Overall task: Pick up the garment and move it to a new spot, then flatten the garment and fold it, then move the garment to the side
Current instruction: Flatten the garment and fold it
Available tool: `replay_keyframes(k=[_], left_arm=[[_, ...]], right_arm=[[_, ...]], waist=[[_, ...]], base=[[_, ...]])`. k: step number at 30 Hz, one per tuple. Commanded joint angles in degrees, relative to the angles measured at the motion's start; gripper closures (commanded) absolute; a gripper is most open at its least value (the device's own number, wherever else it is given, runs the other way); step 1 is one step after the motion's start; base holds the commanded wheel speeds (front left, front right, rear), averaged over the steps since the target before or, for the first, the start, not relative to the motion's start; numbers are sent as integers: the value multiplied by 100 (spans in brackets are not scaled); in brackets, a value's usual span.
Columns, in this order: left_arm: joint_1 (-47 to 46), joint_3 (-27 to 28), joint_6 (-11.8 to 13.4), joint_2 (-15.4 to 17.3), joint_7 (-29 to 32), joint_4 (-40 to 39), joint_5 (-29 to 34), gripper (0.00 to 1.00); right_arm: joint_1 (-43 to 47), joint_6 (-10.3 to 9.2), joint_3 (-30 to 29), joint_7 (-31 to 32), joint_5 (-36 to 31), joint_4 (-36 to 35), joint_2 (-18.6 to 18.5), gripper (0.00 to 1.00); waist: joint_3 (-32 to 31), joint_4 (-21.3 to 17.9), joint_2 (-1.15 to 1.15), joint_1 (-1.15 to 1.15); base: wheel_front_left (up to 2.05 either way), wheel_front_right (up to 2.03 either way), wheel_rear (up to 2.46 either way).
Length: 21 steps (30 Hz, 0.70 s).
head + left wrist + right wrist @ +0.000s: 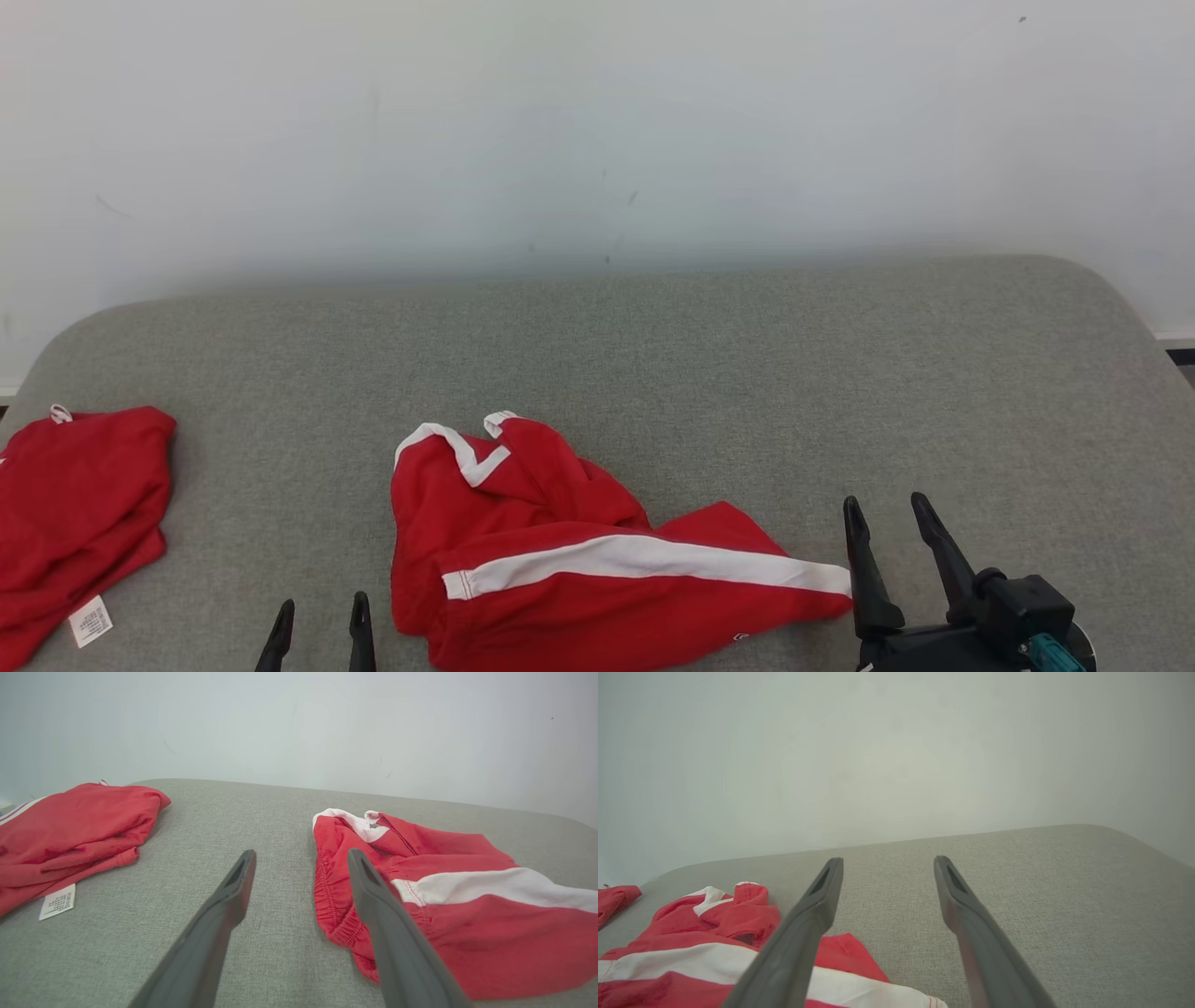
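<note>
The garment [560, 551], red shorts with a white side stripe, lies crumpled near the front middle of the grey padded surface [700, 355]; it also appears in the left wrist view [444, 891] and the right wrist view [714, 933]. My right gripper [889, 511] stands open just right of the stripe's end, nothing between its fingers; the right wrist view shows it [887, 861] spread above bare fabric. My left gripper [320, 607] is open at the bottom edge, left of the garment, and the left wrist view shows it [301, 854] empty beside the elastic waistband.
A second red garment [79, 504] with a white care label [91, 621] lies folded at the surface's left edge, also seen in the left wrist view [70, 826]. A pale wall [597, 131] rises behind the surface. Bare grey surface stretches to the back and right.
</note>
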Motion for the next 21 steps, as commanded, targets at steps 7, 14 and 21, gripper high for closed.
replay_keyframes(k=[7,14,21], left_arm=[[94,60,-4,-4,-20,-7,111,0],[46,316,-52,-5,-20,140,194,0],[-85,211,-174,-6,-20,205,49,0]], right_arm=[[138,-14,10,-1,-147,189,13,0],[171,-14,38,-1,-223,370,12,0],[143,-14,47,-1,-264,462,13,0]], waist=[[-14,-13,0,1],[5,-29,0,1],[83,2,0,1]], base=[[0,0,0],[0,0,0],[0,0,0]])
